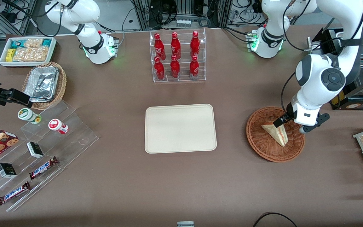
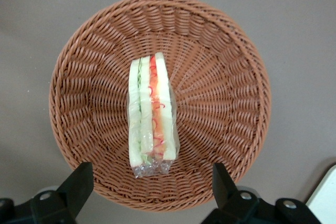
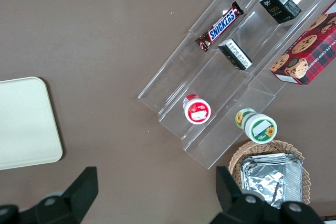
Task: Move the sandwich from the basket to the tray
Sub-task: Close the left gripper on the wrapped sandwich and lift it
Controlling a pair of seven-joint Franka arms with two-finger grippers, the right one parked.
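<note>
Directly below the wide-open, empty gripper (image 2: 149,182) lies the wrapped sandwich (image 2: 151,115) in the basket (image 2: 220,103); the tray (image 1: 180,128) sits well apart.

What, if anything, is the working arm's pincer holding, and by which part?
Nothing. The pincer hovers open above the basket, its fingers apart and clear of the sandwich, which lies in the basket.
</note>
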